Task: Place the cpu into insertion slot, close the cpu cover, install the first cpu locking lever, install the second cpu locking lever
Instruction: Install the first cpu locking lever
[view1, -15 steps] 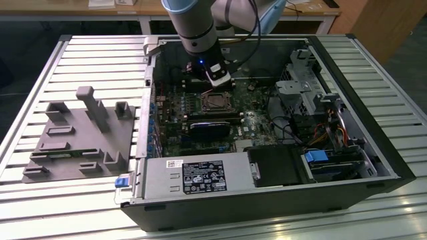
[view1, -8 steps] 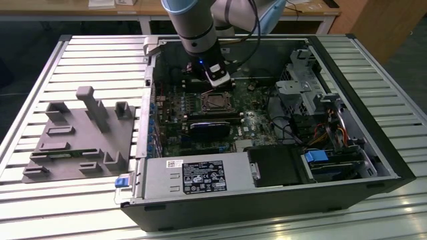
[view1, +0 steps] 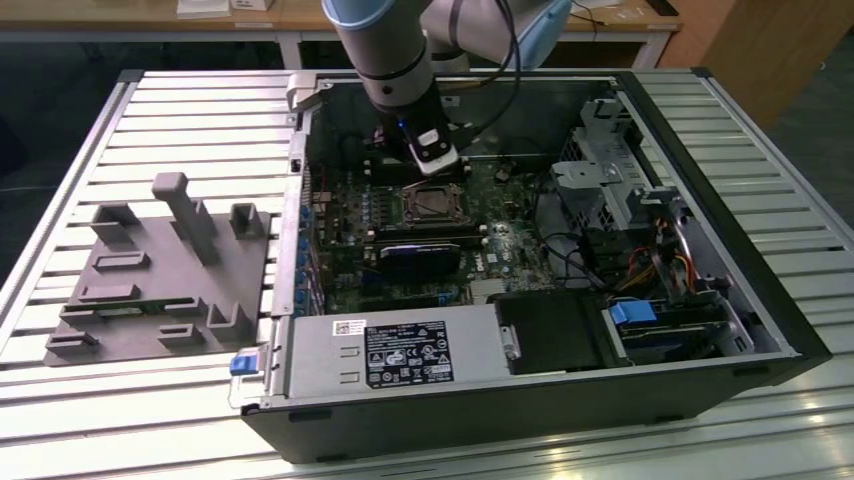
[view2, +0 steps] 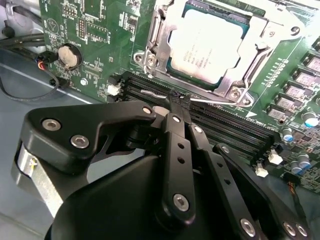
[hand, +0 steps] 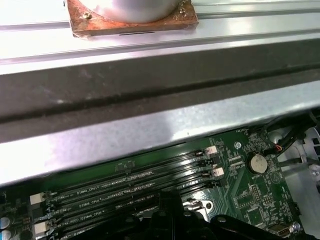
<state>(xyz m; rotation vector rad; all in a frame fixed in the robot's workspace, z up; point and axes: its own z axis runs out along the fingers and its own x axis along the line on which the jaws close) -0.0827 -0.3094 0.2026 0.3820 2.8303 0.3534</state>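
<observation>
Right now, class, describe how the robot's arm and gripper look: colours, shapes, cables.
The arm is a grey tube with a pale blue joint cap, a black cable alongside and a white block at the wrist. The gripper is black: linked bars narrowing to slim jaws, dotted with silver screw heads.

The cpu (view2: 207, 47) sits in the slot (view1: 430, 204), the cover (view2: 261, 44) around it. A lever (view2: 150, 92) lies between cover and memory slots (view2: 220, 117). The case (view1: 534, 400) stands on the table (view1: 174, 100), a rack (view1: 147, 270) at the exterior view's left.
</observation>
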